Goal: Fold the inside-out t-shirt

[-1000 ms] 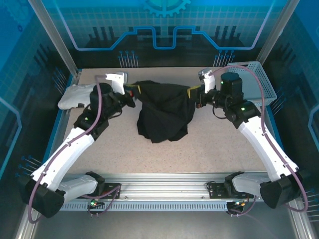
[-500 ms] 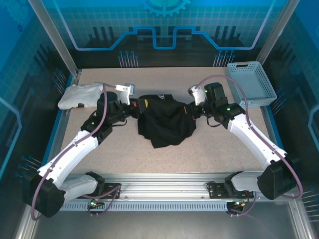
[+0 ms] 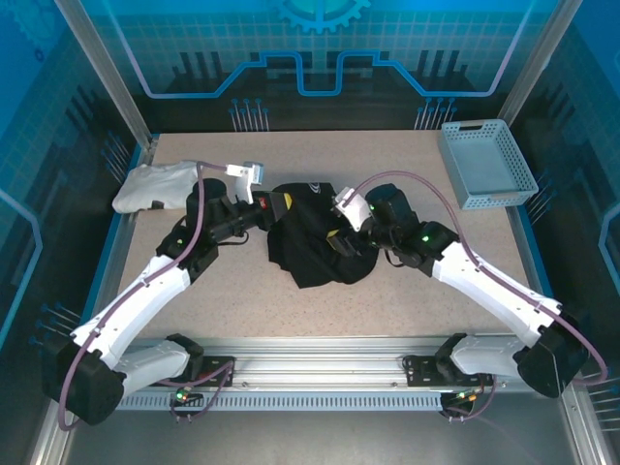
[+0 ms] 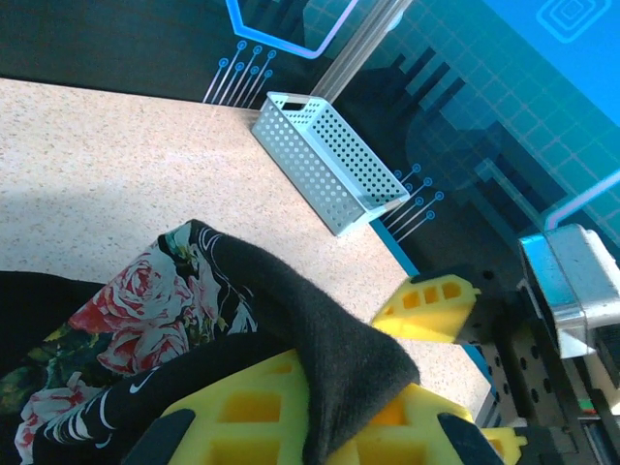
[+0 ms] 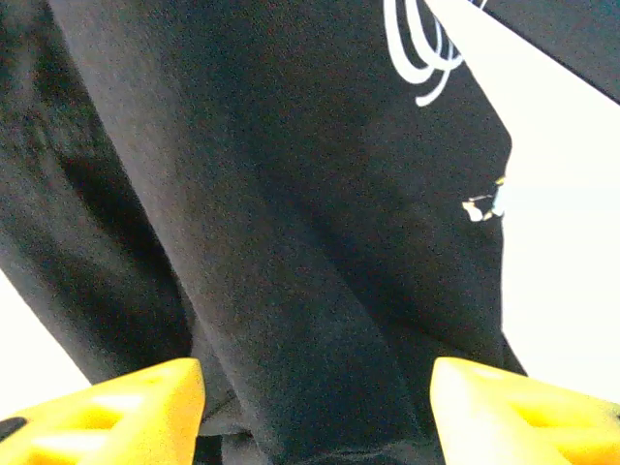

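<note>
The inside-out t-shirt (image 3: 312,260) lies in a crumpled black heap at mid-table. My left gripper (image 3: 275,205) is shut on its upper left edge and holds that edge well above the table. In the left wrist view a black corner of the t-shirt (image 4: 334,339) is pinched between the yellow fingers (image 4: 242,417), and the pink floral print (image 4: 126,310) shows beside them. My right gripper (image 3: 338,239) hovers over the heap's right half. Its jaws stand wide apart above the black t-shirt (image 5: 291,242), holding nothing. White script (image 5: 426,48) shows on the cloth.
A folded white garment (image 3: 150,184) lies at the table's back left. A pale blue perforated basket (image 3: 484,163) stands at the back right and also appears as the basket (image 4: 329,160) in the left wrist view. Bare tabletop (image 3: 426,300) runs along the front.
My right gripper let go of the shirt's right edge, opened, and swung left and nearer over the heap. The shirt sagged from a stretched span into a heap. The left gripper kept its grip.
</note>
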`<state>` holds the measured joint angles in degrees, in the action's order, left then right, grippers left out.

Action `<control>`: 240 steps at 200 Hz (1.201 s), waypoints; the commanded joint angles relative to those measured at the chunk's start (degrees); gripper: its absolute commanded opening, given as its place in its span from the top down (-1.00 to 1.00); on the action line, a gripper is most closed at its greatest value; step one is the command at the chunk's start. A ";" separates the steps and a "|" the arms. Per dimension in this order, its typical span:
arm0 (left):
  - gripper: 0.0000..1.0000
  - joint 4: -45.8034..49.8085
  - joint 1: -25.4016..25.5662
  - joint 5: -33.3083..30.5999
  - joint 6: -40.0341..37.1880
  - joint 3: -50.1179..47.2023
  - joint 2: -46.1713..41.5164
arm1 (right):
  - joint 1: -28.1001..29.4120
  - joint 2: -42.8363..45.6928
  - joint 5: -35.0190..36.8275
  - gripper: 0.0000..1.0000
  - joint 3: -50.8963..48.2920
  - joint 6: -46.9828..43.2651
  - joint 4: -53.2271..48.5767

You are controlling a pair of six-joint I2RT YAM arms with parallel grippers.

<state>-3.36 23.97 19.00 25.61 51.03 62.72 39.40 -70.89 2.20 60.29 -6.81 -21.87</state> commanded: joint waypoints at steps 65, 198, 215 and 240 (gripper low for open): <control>1.00 0.94 0.99 -3.32 -2.36 2.25 0.06 | -0.46 -7.53 -7.44 0.83 4.83 1.70 3.27; 1.00 1.66 1.70 -26.52 -21.94 36.58 5.63 | -15.67 -3.55 -17.18 1.00 34.36 10.56 -6.16; 1.00 0.58 1.68 -28.23 -25.58 34.97 4.30 | -15.71 -4.00 -25.38 1.00 33.62 9.40 -4.64; 1.00 1.50 1.70 -26.75 -22.77 26.65 2.60 | -16.23 -3.67 -33.21 1.00 28.87 9.07 -4.37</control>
<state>1.04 27.20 -0.86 4.05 82.81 68.58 25.04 -75.24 -23.09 92.71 2.13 -24.53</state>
